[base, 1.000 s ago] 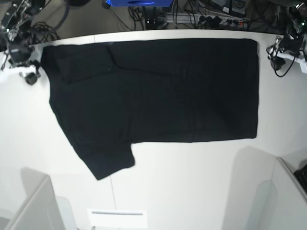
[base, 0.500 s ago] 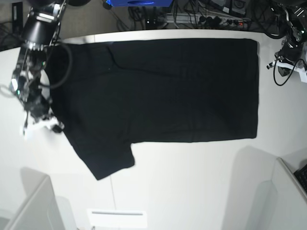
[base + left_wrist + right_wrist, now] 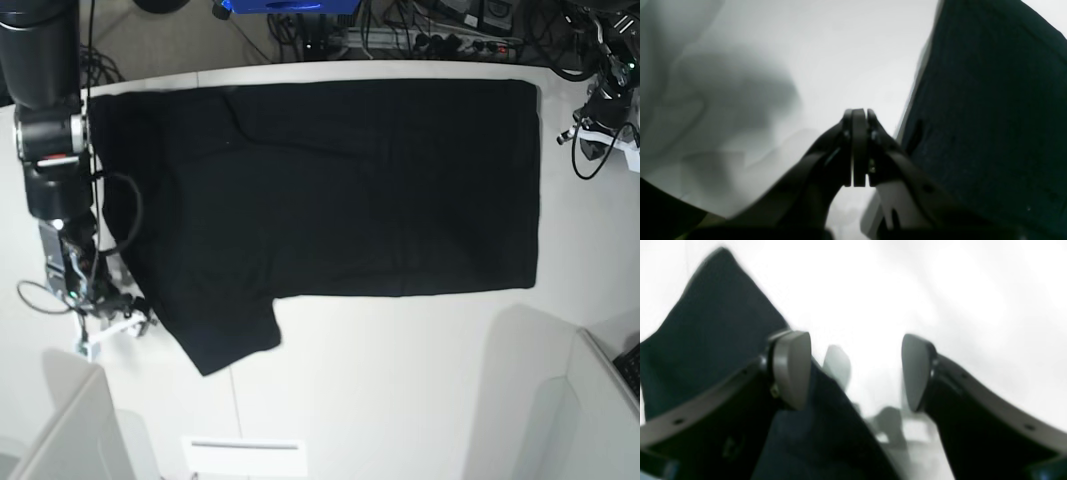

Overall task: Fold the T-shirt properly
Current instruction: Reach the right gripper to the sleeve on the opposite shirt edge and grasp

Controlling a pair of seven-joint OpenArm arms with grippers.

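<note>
The black T-shirt (image 3: 340,190) lies spread flat on the white table (image 3: 400,380), plain side up, with one sleeve (image 3: 225,335) pointing to the front left. My right gripper (image 3: 118,322) is low over the table at the left edge of that sleeve. In the right wrist view the right gripper (image 3: 853,373) is open, its left finger (image 3: 790,366) over the shirt's edge (image 3: 706,340), nothing between the jaws. My left gripper (image 3: 598,118) is beyond the shirt's right edge. In the left wrist view it (image 3: 858,115) is shut and empty beside the shirt (image 3: 990,116).
Cables and a power strip (image 3: 450,40) lie behind the table's far edge. Grey panels stand at the front left (image 3: 70,430) and front right (image 3: 600,400). A white sheet (image 3: 245,455) lies at the front edge.
My right arm has swung from the far left corner down along the shirt's left edge to the front sleeve. The left arm has barely moved. The shirt lies as before.
</note>
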